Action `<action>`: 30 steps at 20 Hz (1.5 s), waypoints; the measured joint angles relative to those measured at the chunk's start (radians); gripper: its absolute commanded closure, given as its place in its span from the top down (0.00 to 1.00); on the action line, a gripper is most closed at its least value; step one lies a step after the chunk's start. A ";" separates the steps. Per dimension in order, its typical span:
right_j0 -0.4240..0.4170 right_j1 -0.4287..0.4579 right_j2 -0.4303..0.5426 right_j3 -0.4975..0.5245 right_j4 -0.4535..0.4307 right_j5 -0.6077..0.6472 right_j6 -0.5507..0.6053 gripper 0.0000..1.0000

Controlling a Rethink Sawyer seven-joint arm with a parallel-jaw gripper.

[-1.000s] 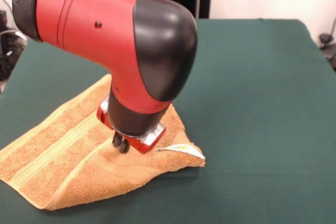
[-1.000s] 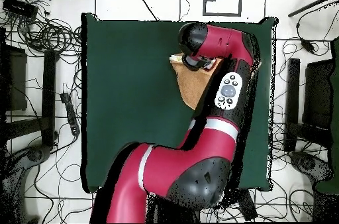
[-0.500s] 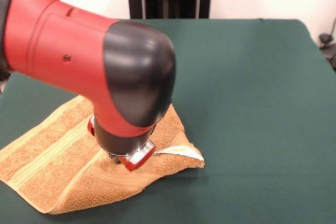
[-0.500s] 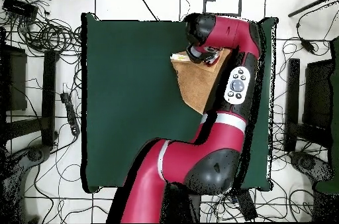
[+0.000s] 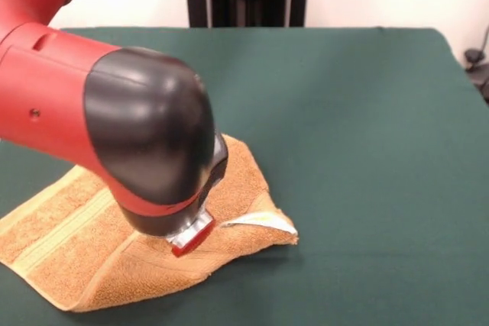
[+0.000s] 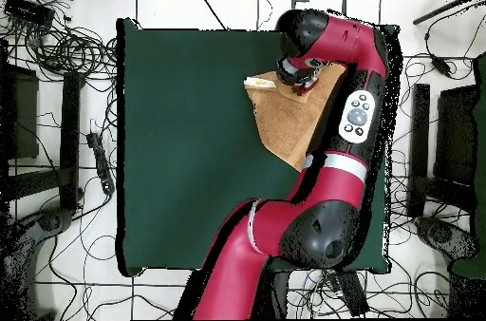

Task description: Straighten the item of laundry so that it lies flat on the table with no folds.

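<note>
Towel [image 5: 114, 242] position, front view: the orange-tan hand towel lies on the green tabletop [image 5: 367, 127] at the picture's lower left, well short of flat. Its outline is roughly triangular instead of rectangular, which indicates that part of it is doubled over. Woven stripe bands run diagonally across the left portion. A small white tag [image 5: 260, 221] shows at the right corner, where the cloth edge is lifted slightly. The red and black arm [image 5: 114, 135] fills the left of the picture, and its wrist end sits low over the middle of the towel. The gripper [image 5: 191, 239] shows only as a red and silver mount at the bottom of the wrist; the fingers are hidden behind it, so I cannot tell whether they are parted, closed or holding cloth.

Overhead view: the towel [image 6: 302, 118] lies in the upper right part of the tabletop [image 6: 180, 146], close to one long edge, again as a tapering wedge. The arm [image 6: 356, 99] crosses over one side of it and the wrist end [image 6: 296, 75] is above the wide end, near the tag corner. Finger state is not resolvable here either.

Assessment: the task appears to be at an early or middle stage. The fold remains in place and the towel has yet to be opened and spread out fully.
</note>
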 measured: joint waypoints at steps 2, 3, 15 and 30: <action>-0.019 0.011 -0.089 -0.002 0.096 0.002 0.000 0.00; -0.027 0.015 -0.125 -0.003 0.138 0.002 0.000 0.00; -0.049 0.033 -0.270 -0.001 0.439 -0.172 0.000 0.00; 0.028 0.091 -0.067 -0.003 0.493 -0.734 0.000 0.00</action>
